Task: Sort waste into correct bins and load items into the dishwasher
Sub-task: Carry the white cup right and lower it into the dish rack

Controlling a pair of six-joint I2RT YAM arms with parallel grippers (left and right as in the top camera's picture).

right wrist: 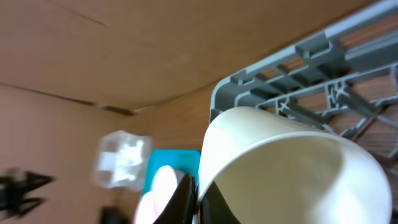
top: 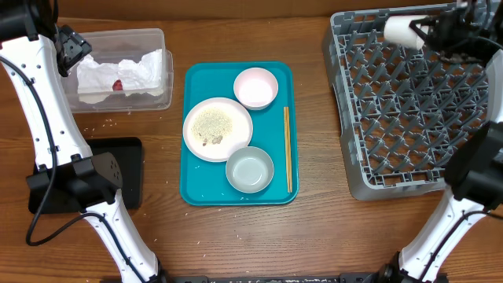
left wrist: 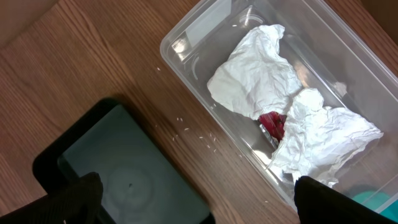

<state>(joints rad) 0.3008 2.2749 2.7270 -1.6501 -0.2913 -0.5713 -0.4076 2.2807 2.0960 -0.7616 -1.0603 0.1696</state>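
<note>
Right tool (right wrist: 196, 200) is clamped on the rim of the small white cup (top: 401, 30), and I've got the cup tipped on its side over the far edge of the large square grey plastic dish rack (top: 409, 118); I can't tell from here whether the cup touches the pegs. Over on the other side, my left tool (left wrist: 199, 206) hangs with its jaws spread wide and nothing between them, above the end of the clear plastic rectangular tub (top: 157, 35). Inside that tub I see the crumpled white paper napkin (left wrist: 255, 74) with the small red-and-white sachet wrapper (left wrist: 272, 123) tucked among its folds. The shallow black rectangular tray (left wrist: 124, 180) sits just beside the tub on the wooden table (top: 314, 244), and a few loose whitish rice grains (left wrist: 186, 130) lie scattered on the wood between them. On the teal tray, the round pale pink plate (top: 240, 118) carries a patch of rice and food scraps (top: 211, 126), the small pink saucer (top: 255, 87) sits at the far side, the pale bowl (top: 250, 170) sits at the near side touching the plate, and the pair of wooden chopsticks (top: 288, 149) lies along the tray's edge towards the rack.
</note>
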